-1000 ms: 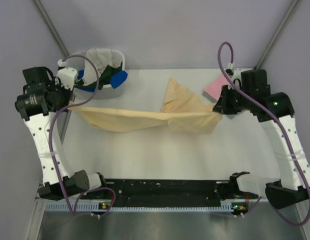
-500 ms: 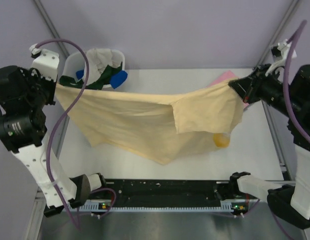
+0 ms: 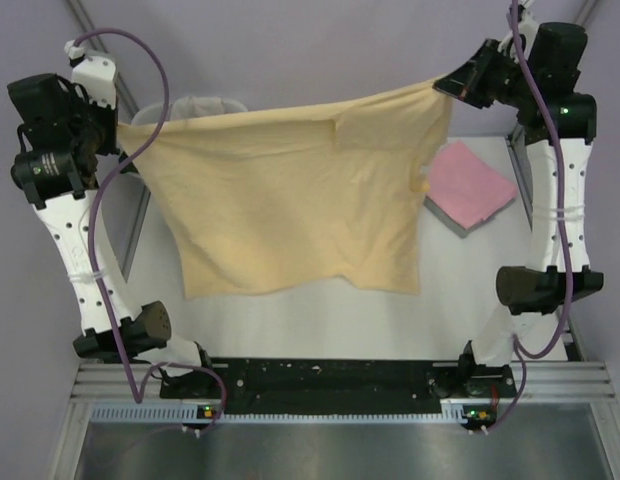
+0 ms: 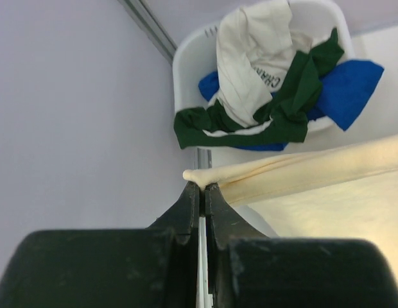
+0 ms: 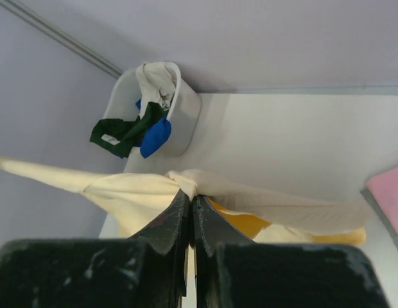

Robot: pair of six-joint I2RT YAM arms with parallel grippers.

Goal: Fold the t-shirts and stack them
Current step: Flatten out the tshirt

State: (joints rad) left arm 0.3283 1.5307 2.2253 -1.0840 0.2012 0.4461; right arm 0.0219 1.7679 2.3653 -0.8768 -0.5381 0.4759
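Observation:
A pale peach-yellow t-shirt point(image 3: 290, 200) hangs spread out high above the table, stretched between my two grippers. My left gripper point(image 3: 118, 125) is shut on its left top corner point(image 4: 199, 176). My right gripper point(image 3: 445, 85) is shut on its right top corner point(image 5: 186, 186). The shirt's lower hem hangs free above the table. A folded pink t-shirt point(image 3: 470, 185) lies flat at the right of the table; its edge shows in the right wrist view point(image 5: 388, 189). Cream-white point(image 4: 250, 58), dark green point(image 4: 282, 109) and blue point(image 4: 346, 90) shirts are heaped in the tub.
A white plastic tub point(image 4: 186, 64) stands at the table's back left corner, mostly hidden behind the hanging shirt in the top view point(image 3: 195, 103); it also shows in the right wrist view point(image 5: 186, 115). Metal frame posts rise at both back corners.
Both grippers have risen and moved back and apart, lifting the peach-yellow shirt off the table and stretching it flat. The shirt now hangs unfurled and the pink shirt is uncovered.

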